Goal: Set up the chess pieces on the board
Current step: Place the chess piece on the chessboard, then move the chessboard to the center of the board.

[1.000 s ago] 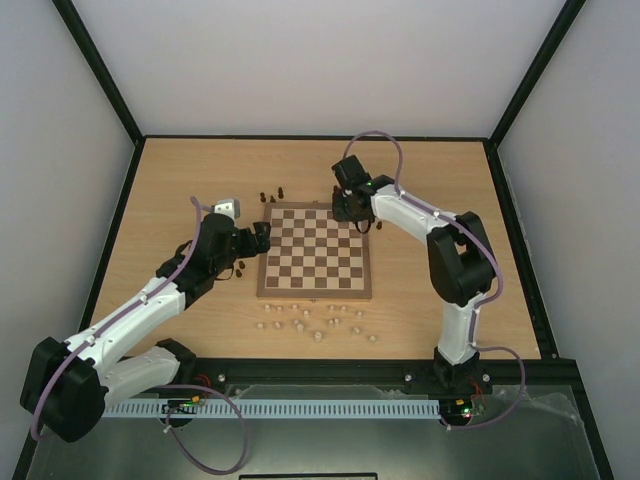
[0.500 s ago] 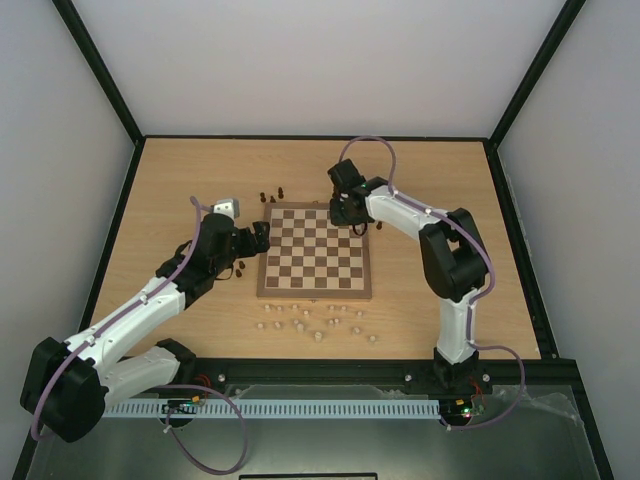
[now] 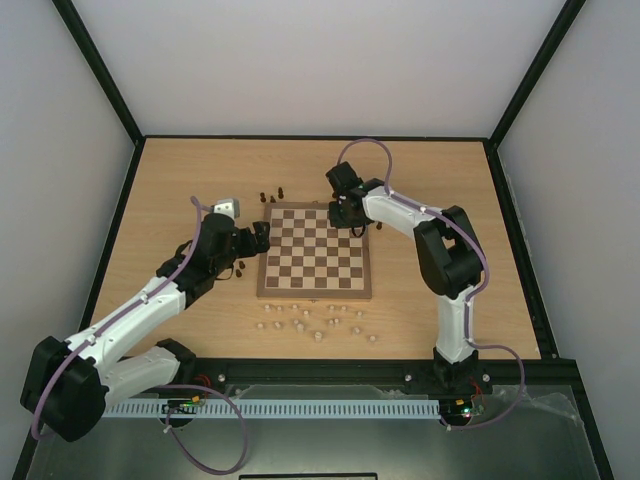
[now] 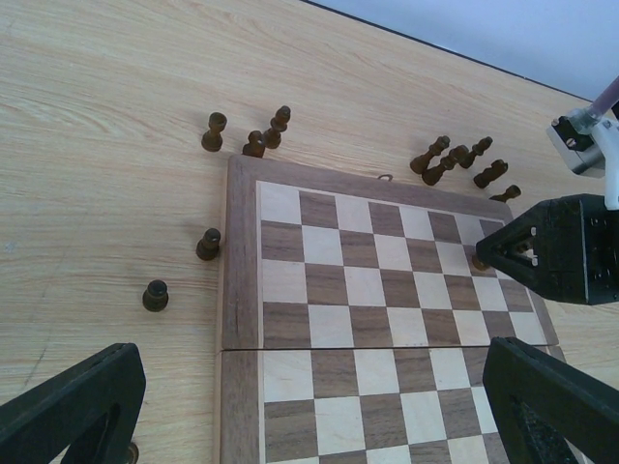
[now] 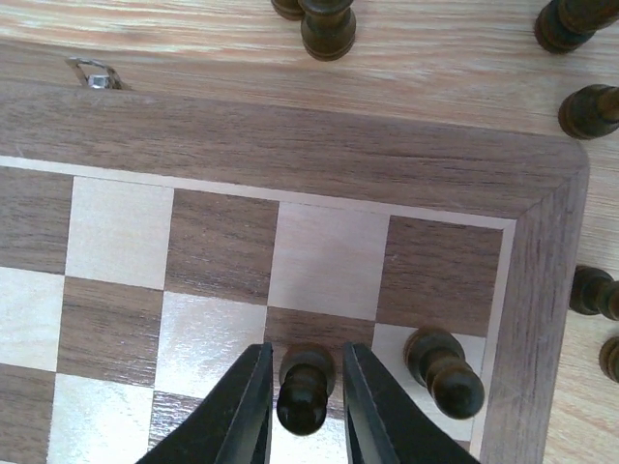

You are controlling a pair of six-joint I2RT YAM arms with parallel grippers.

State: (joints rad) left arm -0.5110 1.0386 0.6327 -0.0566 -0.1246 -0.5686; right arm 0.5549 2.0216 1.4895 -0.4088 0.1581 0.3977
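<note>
board mid table; chess pieces off its 12 & 9 o'clock edges, 2 on 1 o'clock corner; pale pcs at 6.

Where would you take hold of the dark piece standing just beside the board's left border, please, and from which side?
Probably from above, with the open left gripper closing on the dark piece at its narrow stem under the head. It stands upright, close to the border of the board, so close along the border's line rather than across it.
</note>
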